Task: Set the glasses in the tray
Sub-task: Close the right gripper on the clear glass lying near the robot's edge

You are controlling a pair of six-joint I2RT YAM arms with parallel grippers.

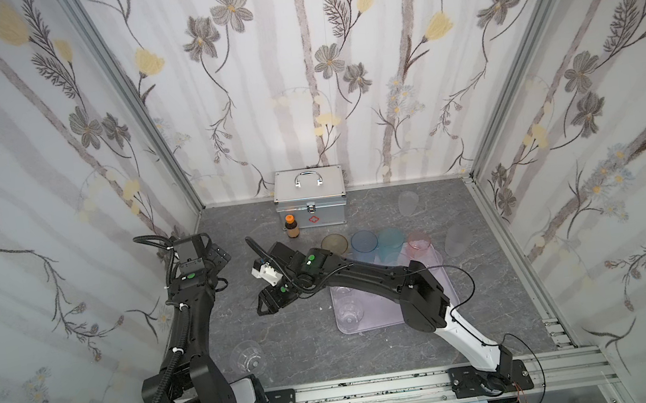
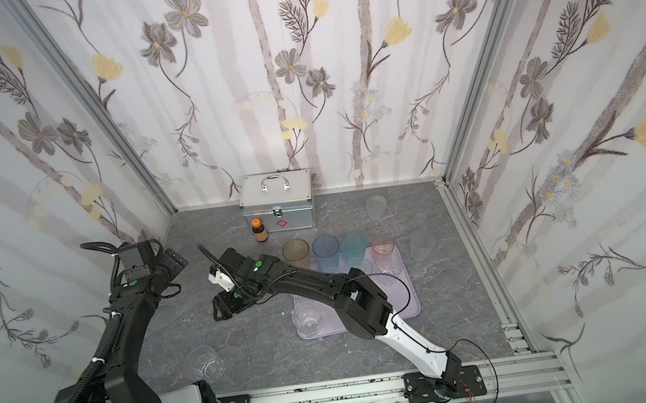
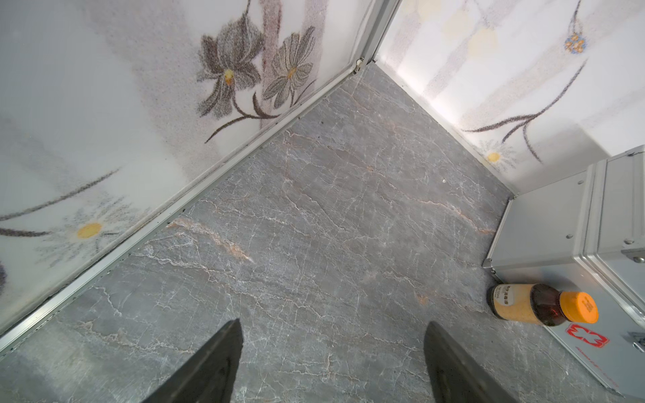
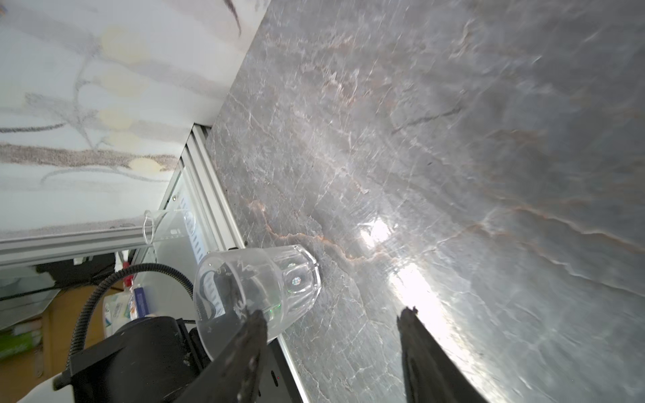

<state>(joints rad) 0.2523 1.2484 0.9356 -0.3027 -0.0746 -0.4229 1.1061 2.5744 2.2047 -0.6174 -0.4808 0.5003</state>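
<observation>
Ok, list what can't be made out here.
- Both top views: right arm covers much of the tray; glasses on it uncountable.
- Left wrist view: edge cuts off the case; bottle label too small.
- Right wrist view: a finger hides part of the clear glass.

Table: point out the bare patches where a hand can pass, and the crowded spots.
Bare table: the far-left corner between the wall and the first-aid case; the near stretch between the lone clear glass and the tray; the strip between the tray and the front rail. Crowded: the tray's far edge, where four tinted tumblers stand close in a row.
</observation>
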